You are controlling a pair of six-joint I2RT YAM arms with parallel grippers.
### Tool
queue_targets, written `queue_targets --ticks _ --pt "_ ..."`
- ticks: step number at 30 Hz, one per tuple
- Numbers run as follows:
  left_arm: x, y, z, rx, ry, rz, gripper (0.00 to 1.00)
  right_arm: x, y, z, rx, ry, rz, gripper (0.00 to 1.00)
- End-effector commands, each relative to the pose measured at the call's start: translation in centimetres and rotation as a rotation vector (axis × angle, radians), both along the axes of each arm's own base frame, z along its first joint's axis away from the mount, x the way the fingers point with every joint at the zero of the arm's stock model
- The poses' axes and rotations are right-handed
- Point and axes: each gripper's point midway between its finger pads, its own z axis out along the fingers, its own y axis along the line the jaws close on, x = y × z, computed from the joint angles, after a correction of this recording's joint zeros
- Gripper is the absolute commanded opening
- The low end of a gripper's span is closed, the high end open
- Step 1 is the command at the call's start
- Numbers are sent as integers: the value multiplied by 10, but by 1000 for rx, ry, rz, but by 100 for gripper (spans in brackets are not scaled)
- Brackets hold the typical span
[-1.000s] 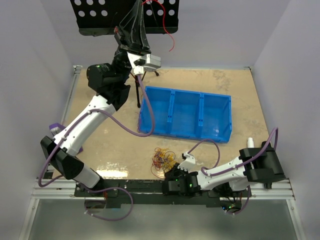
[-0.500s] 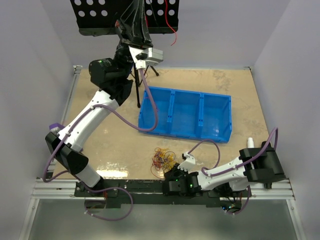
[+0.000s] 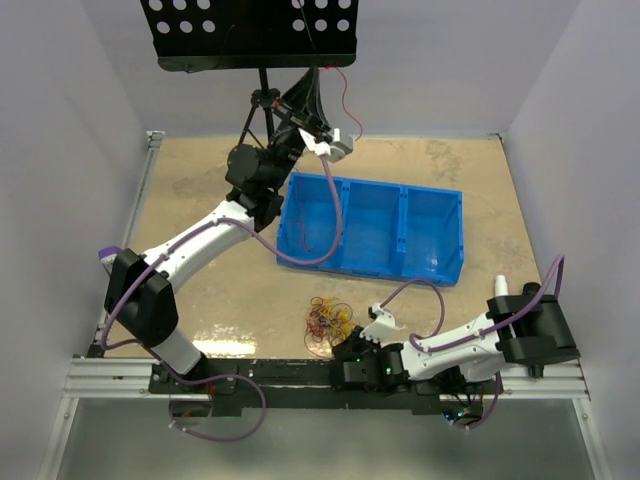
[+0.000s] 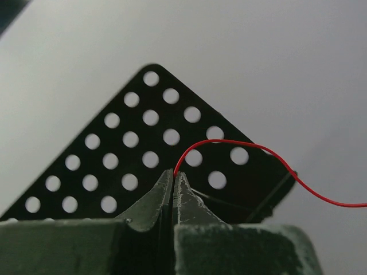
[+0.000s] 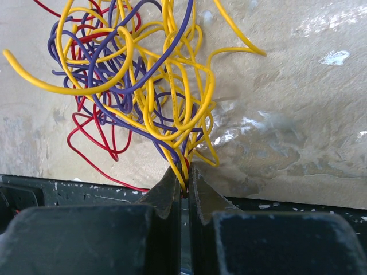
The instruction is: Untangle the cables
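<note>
At the near edge of the table the right gripper (image 5: 183,179) lies low, its jaws pressed together on a few yellow strands at the bottom of the tangle of thin yellow, purple and red plastic-coated wires (image 5: 137,86), which rests on the sandy tan table surface (image 3: 190,190) just beyond the arm bases. These cables look almost weightless, limp but springy, so I judge that they will curl back on themselves, slide easily through a loose pinch and drag the whole knot along if one loop is tugged hard. The insulation seems smooth and the strands very fine, so a firm pinch right at the fingertips suits them best, taken on a free end or an outer loop rather than in the dense middle, where several colours cross. A sharp pull could tighten the crossings or kink a strand. Beyond the tangle sits the blue plastic bin with three compartments (image 3: 375,270), apart from the wires, though a thin red wire shows in its left compartment. Further back and raised well above the table, the left gripper (image 4: 174,175) has its jaws shut tight on one end of a single thin red wire (image 4: 241,146), which arcs away freely to the right, clear of the heap, in front of the black perforated metal plate (image 4: 140,150). No brand, label or writing can be read anywhere in these views
</note>
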Motion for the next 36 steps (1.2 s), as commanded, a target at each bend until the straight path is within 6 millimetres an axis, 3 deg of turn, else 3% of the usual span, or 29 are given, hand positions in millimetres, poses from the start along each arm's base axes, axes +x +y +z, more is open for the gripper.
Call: queue_targets --ticks 1,6,11,17,25,30,36 --pt "0 30 -5 -133 122 25 0 1 -7 2 7 0 -16 0" --pt "19 28 -83 -64 470 43 0 0 -6 0 9 5 -15 0" --pt "14 34 -164 13 761 69 0 0 -4 0 10 2 -9 0" --pt "1 38 -245 103 1023 101 0 -1 0 -2 9 5 -3 0" --pt "27 52 -322 205 1230 342 0 -3 4 -3 8 15 -3 0" --pt "43 54 -342 227 1257 434 0 -3 3 -3 7 15 -5 0" --pt "54 40 -352 215 1275 411 0 -3 1 -5 7 18 -8 0"
